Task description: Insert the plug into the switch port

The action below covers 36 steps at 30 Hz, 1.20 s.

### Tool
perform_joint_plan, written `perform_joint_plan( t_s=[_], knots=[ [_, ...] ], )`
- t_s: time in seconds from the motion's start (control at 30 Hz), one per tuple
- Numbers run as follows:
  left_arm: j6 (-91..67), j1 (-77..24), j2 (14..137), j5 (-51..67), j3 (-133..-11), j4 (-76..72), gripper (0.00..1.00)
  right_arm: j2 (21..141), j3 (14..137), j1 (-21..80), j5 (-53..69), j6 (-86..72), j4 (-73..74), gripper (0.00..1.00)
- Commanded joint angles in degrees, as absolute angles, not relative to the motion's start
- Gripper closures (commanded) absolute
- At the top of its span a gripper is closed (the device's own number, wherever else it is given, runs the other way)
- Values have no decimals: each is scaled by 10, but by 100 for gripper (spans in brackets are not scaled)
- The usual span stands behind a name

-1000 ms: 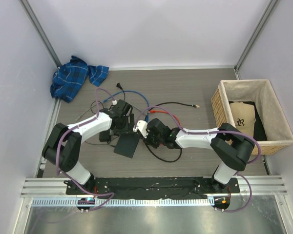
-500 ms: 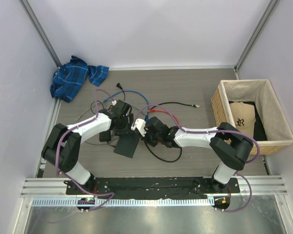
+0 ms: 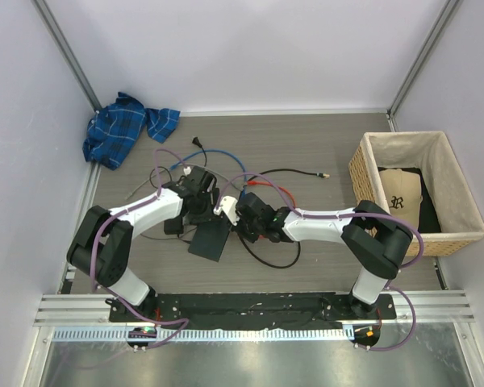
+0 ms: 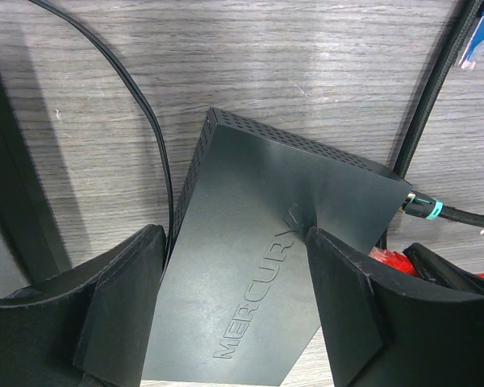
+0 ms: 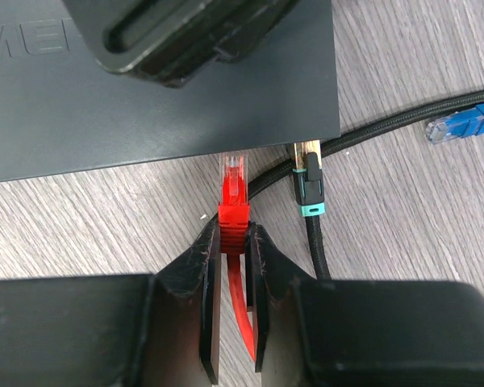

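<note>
The switch [image 4: 258,266] is a flat dark grey box marked MERCURY, lying on the table [image 3: 323,153]. My left gripper [image 4: 235,242] straddles it, and its fingers [image 4: 121,298] press on the two long sides. In the right wrist view my right gripper [image 5: 234,230] is shut on the red plug [image 5: 234,205]. The plug's clear tip points at the switch [image 5: 161,97] and almost touches its near edge. The switch port itself is hidden under that edge. In the top view both grippers meet over the switch [image 3: 210,242], the left gripper [image 3: 200,208] beside the right gripper [image 3: 240,213].
A black braided cable with a teal-ringed plug [image 5: 309,189] sits in the switch edge just right of the red plug. A loose blue plug [image 5: 460,122] lies farther right. A wicker basket [image 3: 356,173] stands at the right, a blue cloth [image 3: 121,127] at the back left, and a black adapter [image 3: 173,226] left of the switch.
My right gripper has moved left with the red plug, closer to the switch edge. The left gripper's fingers have closed in slightly on the switch.
</note>
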<state>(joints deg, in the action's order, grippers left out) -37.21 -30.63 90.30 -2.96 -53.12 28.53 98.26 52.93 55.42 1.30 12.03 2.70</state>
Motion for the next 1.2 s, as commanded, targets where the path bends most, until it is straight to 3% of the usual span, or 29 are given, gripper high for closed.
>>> perform_joint_plan(
  t_s=[0.0, 0.57, 0.77, 1.17],
  knots=[
    [-381, -306, 918, -52, -512, 282, 26, 980, 545, 560, 10, 110, 38, 99],
    [-395, -302, 910, -34, -500, 263, 27, 998, 553, 562, 19, 105, 40, 99],
    [-404, -289, 907, -11, -481, 237, 34, 994, 550, 562, 15, 103, 44, 99],
    [-407, -288, 912, -3, -476, 233, 35, 1010, 568, 562, 14, 105, 73, 99]
  ],
)
